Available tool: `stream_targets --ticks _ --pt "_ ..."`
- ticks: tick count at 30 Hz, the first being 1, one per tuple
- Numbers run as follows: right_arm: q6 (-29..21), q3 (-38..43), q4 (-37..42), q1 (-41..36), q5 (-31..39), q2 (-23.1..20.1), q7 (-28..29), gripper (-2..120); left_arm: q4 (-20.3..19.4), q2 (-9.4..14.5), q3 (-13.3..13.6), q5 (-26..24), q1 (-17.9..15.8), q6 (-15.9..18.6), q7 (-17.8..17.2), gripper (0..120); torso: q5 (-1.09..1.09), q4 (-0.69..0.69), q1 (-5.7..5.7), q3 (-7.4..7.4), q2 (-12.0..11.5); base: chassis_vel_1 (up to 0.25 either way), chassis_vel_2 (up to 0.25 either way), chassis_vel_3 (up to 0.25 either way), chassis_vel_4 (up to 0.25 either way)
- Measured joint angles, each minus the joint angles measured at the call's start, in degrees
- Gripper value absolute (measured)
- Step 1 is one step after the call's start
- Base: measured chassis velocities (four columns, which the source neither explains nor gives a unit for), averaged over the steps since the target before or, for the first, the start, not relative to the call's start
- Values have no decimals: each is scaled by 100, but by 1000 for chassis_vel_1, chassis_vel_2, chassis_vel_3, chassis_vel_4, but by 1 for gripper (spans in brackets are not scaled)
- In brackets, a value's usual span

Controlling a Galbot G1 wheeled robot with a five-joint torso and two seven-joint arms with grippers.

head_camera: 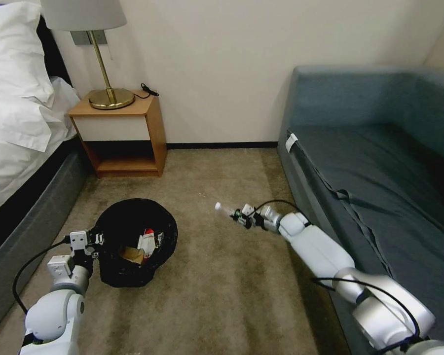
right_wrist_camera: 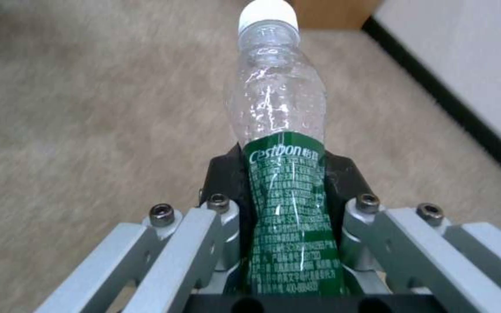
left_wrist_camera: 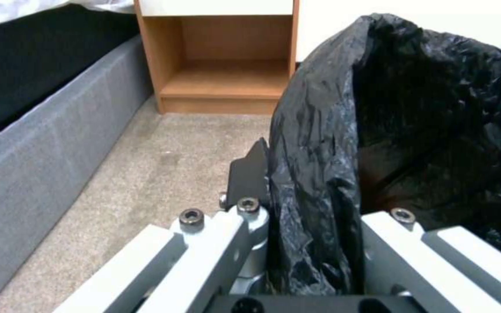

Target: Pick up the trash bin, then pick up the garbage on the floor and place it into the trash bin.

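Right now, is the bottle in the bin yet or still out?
Out. The right gripper is clamped on the bottle, holding it in the air over the carpet, apart from the bin, which the left gripper grips by the rim.

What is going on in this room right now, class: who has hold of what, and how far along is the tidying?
A two-armed robot is clearing litter. Its left gripper is shut on the rim of the trash bin, which is lined with a black bag and already holds a red-and-white packet and brown paper. Its right gripper is shut on a clear bottle with a green label, held out over the carpet to the bin's right, not yet dropped in.
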Motion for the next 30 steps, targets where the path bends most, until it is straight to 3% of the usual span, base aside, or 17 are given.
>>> stream_targets --ticks 11,16,30 --pt "72 -100 909 395 465 -150 2 20 16 -10 22 5 -26 -7 -3 5 0 0 0 0 0 0 0 0 0" --pt "-89 -550 1787 521 954 -357 51 20 52 -20 25 15 -25 -17 -3 5 -1 0 0 0 0 0 0 0 0" --pt "-325 -1736 3258 799 1759 -622 156 20 203 5 31 15 -132 -19 -1 5 -1 -1 0 -1 1 0 0 0 0"
